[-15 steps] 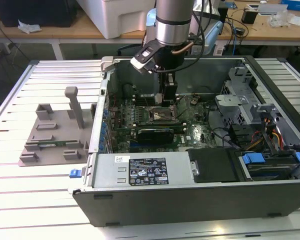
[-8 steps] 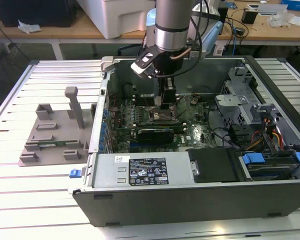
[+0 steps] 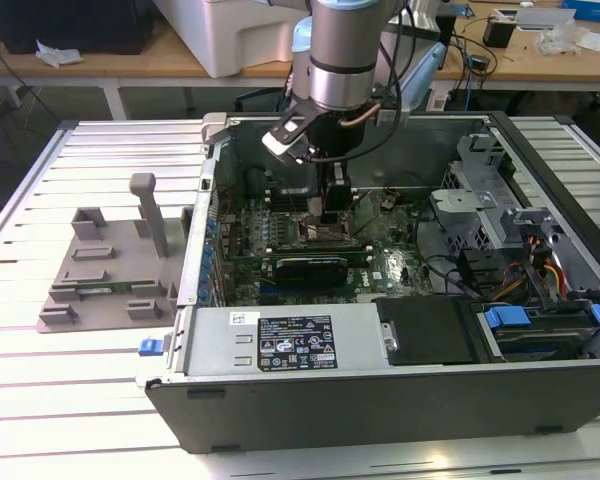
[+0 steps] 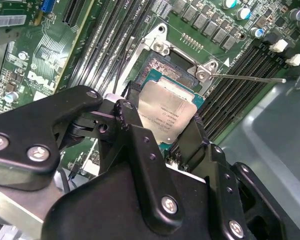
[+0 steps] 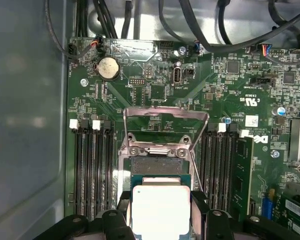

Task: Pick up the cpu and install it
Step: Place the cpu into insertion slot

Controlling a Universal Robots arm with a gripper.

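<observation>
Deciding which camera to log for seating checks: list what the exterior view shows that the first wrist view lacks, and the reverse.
Exterior view: grey plastic tray beside the open metal computer case. First wrist view: silver-topped square cpu, round silver coin battery, raised metal socket frame. Both: green motherboard and the black claw, shut on the cpu.

End effector (image 4: 162, 125) clamps cpu (image 4: 166, 111) by two edges, over open motherboard socket (image 4: 165, 67)
</observation>
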